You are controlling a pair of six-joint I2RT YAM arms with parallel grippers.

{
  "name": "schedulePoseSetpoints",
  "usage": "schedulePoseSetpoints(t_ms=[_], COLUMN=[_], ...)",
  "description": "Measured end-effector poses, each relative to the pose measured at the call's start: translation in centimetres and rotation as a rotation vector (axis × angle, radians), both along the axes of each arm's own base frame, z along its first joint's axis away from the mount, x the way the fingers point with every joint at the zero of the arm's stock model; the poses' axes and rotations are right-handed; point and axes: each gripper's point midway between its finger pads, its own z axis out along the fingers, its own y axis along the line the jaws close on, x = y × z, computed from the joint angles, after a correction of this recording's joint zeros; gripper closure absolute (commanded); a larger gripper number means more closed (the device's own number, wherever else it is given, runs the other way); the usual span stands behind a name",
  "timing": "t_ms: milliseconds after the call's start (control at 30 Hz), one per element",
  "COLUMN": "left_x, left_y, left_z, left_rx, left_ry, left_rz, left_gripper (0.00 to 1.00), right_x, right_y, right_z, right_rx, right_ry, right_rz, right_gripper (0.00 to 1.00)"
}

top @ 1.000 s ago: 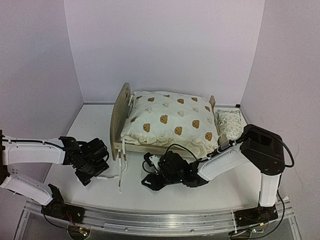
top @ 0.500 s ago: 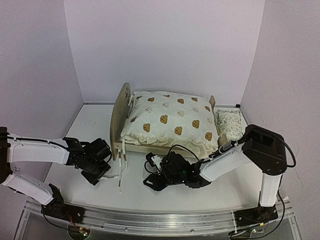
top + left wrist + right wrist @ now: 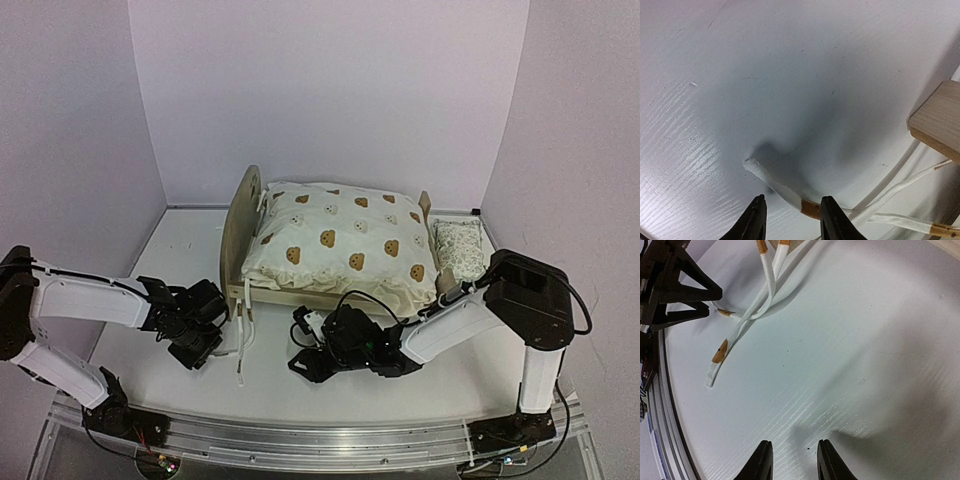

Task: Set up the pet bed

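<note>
The pet bed (image 3: 240,232) is a light plywood frame with a tall rounded headboard at its left end, standing mid-table. A cream bear-print quilt (image 3: 340,245) lies over it. White ties with tan bands (image 3: 243,340) hang from its front left corner onto the table. My left gripper (image 3: 210,350) sits low beside them. In the left wrist view its jaws (image 3: 792,200) stand narrowly apart around the curled end of one tie (image 3: 777,186), with gaps showing. My right gripper (image 3: 302,360) is low in front of the bed, open (image 3: 793,442) over bare table.
A small green-patterned pillow (image 3: 458,245) lies against the bed's right end. A wooden bed leg (image 3: 940,122) is close on the right in the left wrist view. More ties (image 3: 747,315) lie between the two grippers. Walls enclose the table on three sides.
My left gripper has slid right toward the bed's ties, and its jaws have narrowed around a tie end. The right arm has hardly moved.
</note>
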Motion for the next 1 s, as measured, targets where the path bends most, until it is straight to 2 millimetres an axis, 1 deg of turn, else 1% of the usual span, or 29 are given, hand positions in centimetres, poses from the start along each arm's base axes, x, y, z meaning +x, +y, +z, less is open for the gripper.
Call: schedulePoseSetpoints(t_ms=[67,133,200,433,600,800,867,1000], left_x=[0.0,0.1,0.1,0.7,2.0,3.7,4.1,4.7], left_y=[-0.1,-0.1,0.0,0.2,0.5,0.2,-0.1,-1.7], left_z=[-0.3,-0.6,-0.8,-1.1,-1.0,-0.2,0.2,1.4], left_rx=[0.001,-0.002,-0.004,0.016,0.108,0.179,0.21,0.24], left_ry=[0.009,0.011,0.01,-0.011,-0.048,-0.099,-0.123,-0.183], left_rz=[0.003,0.001,0.005,-0.014,-0.072,-0.138,-0.173,-0.282], left_gripper=[0.9,0.96,1.0,1.0,1.0,1.0,1.0,1.0], right_x=[0.0,0.0,0.0,0.1,0.3,1.1,1.5,2.0], right_y=[0.0,-0.1,-0.1,-0.2,-0.2,-0.6,-0.8,-1.0], right_z=[0.0,-0.1,-0.1,-0.2,-0.1,-0.2,-0.1,-0.1], right_rx=[0.0,-0.002,-0.003,-0.007,-0.014,-0.023,-0.025,-0.027], right_ry=[-0.001,-0.002,-0.003,-0.013,-0.031,-0.054,-0.059,-0.065], right_rz=[0.0,-0.002,-0.002,0.003,0.002,-0.01,-0.019,-0.029], right_gripper=[0.68,0.68,0.68,0.68,0.69,0.69,0.69,0.69])
